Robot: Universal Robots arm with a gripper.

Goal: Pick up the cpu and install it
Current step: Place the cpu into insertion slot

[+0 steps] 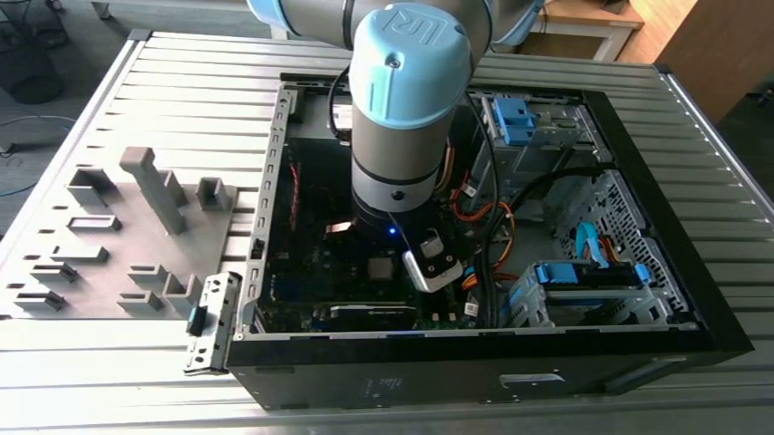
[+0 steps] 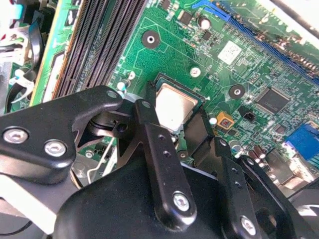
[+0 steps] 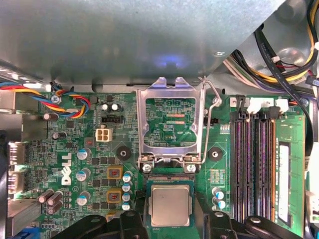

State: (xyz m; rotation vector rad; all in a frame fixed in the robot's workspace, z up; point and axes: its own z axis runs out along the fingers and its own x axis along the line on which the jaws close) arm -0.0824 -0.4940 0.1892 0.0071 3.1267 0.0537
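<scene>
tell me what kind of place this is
Probably a robotics lab or test bench for PC assembly: an open computer case sits on a slatted metal table, grey fixture blocks stand beside it, and the gripper hangs over the cpu on the motherboard.

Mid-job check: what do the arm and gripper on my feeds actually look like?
The arm is a thick silver-grey tube with a rounded pale blue cap bearing a raised logo. A small blue light glows near the wrist. The gripper is matte black, built of flat hinged links joined by silver screws.
</scene>
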